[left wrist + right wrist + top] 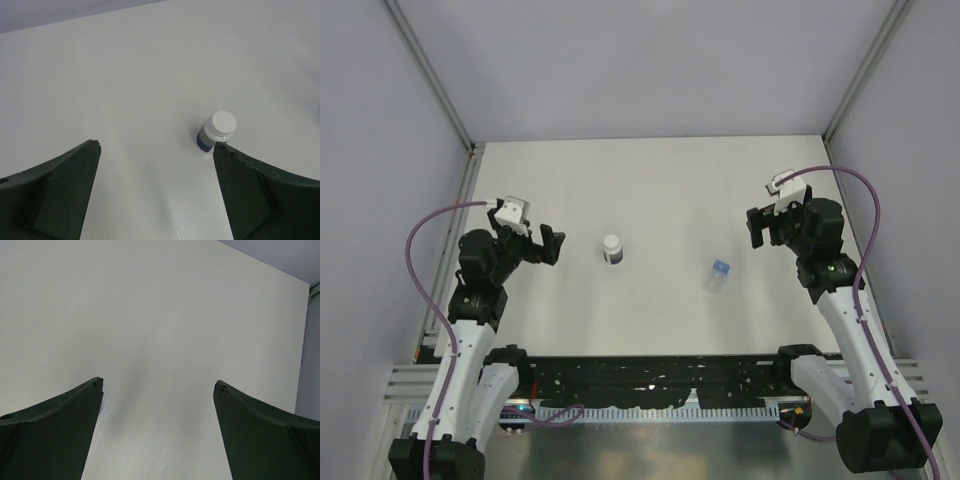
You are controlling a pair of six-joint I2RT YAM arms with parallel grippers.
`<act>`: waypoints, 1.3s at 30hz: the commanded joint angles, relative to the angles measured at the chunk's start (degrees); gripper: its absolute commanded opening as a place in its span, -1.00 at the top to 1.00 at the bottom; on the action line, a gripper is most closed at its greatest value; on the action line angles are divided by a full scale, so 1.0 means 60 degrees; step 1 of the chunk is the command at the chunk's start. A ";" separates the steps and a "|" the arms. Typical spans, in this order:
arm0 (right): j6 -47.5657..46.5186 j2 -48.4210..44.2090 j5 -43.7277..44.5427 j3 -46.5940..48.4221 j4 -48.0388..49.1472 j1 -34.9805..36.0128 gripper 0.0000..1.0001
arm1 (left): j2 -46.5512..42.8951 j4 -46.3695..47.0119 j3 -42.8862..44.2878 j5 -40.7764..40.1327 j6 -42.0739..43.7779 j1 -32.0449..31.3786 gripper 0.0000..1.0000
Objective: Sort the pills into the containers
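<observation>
The dark bottle (612, 249), round with a white cap, stands upright near the middle of the desk (660, 180). The clear vial (717, 276) with its blue cap sits to its right and slightly nearer the arms, well apart from the bottle. Whether the vial stands or lies cannot be told from above. Both caps look closed, and no loose pills can be made out in any view.

The step in hand appears to be the first reach for a container, so the task has hardly begun. To do it well, the left arm would best bring its claw down level with the bottle's body, below the cap. The bottle should be centred between the fingers before they close, because in the left wrist view it sits off to the right, just beside the right finger's tip. A squeeze on the cap alone could tip so small a bottle.

The left claw (552, 245) hangs over the desk left of the bottle, spread wide, holding and touching nothing. The right claw (757, 228) hovers beyond and right of the vial, equally released, with only bare desk between its fingers.
</observation>
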 commanded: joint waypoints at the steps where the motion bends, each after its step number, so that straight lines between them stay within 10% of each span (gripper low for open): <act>1: -0.0215 -0.0064 -0.0260 0.0392 0.0048 -0.0094 -0.90 | -0.0022 0.0121 0.0159 0.0218 0.0030 0.0026 -0.98; 23: 0.0766 0.1986 -0.0803 0.0305 -0.1183 0.0931 -0.90 | 0.1428 -0.0435 0.0628 0.0438 -0.0322 0.0011 -0.98; 39: -0.1811 0.4654 -0.0641 0.0731 -0.3469 0.2953 -0.94 | 0.0975 -0.0626 0.0702 -0.0046 -0.0088 0.0040 -0.98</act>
